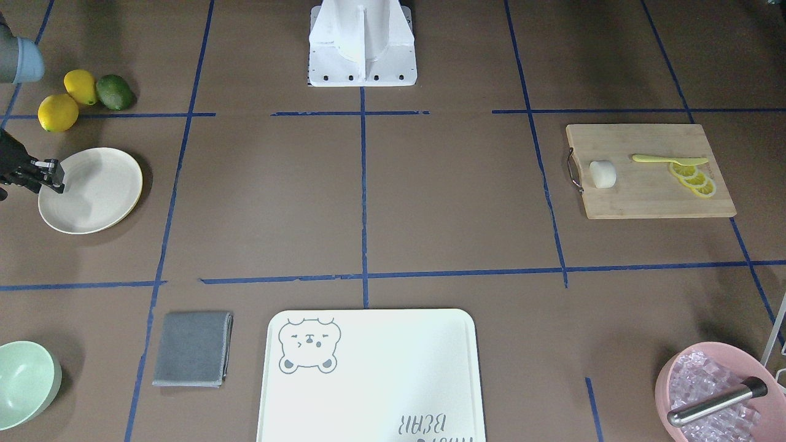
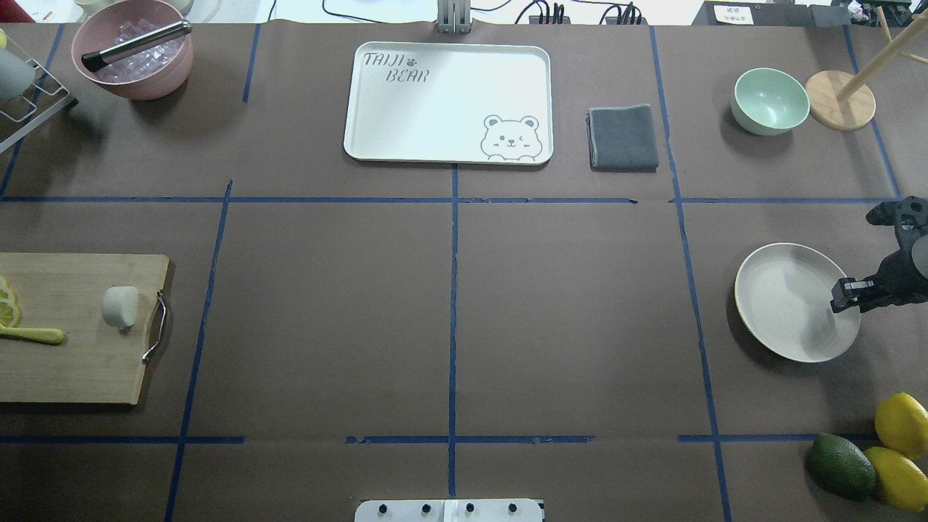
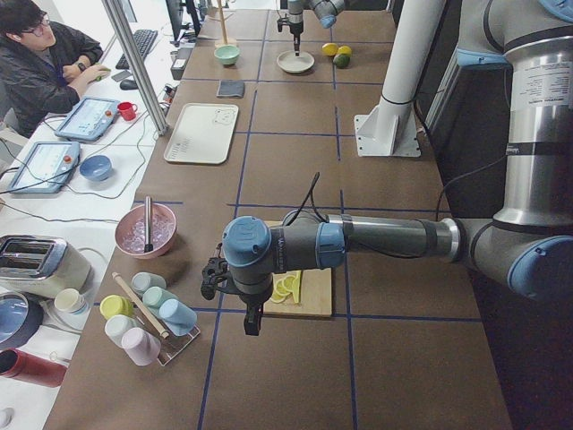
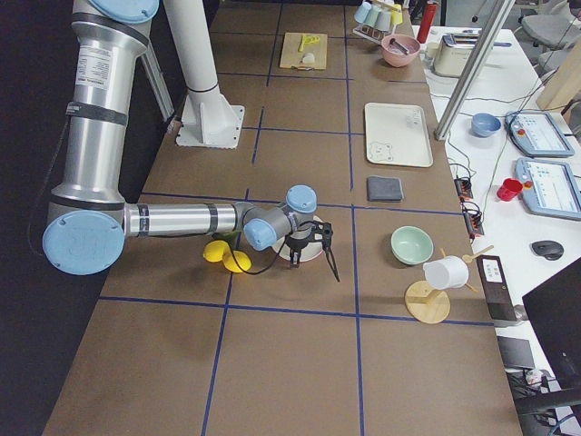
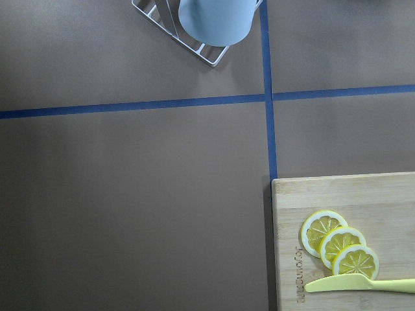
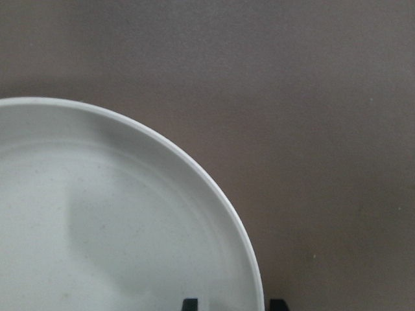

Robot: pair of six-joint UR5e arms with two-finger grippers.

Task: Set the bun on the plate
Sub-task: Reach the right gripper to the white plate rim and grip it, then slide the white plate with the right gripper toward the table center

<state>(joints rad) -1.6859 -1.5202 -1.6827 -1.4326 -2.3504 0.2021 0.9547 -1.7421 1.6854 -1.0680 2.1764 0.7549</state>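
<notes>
Small plain white rounded bun (image 1: 602,174) lay on light wooden cutting board (image 1: 651,199), near its metal-handle end. Three yellow lemon slices (image 1: 694,180) and pale yellow plastic knife (image 1: 668,159) lay apart from bun, toward board's other end. Round cream-white plate (image 1: 104,202) sat well apart, across brown worktop (image 1: 276,202). Right end effector (image 1: 56,177) hung over plate's rim, fingers parted, gripping nothing. Left end effector (image 3: 253,324) hovered beside board's lemon-slice end; its opening could not be told.
</notes>
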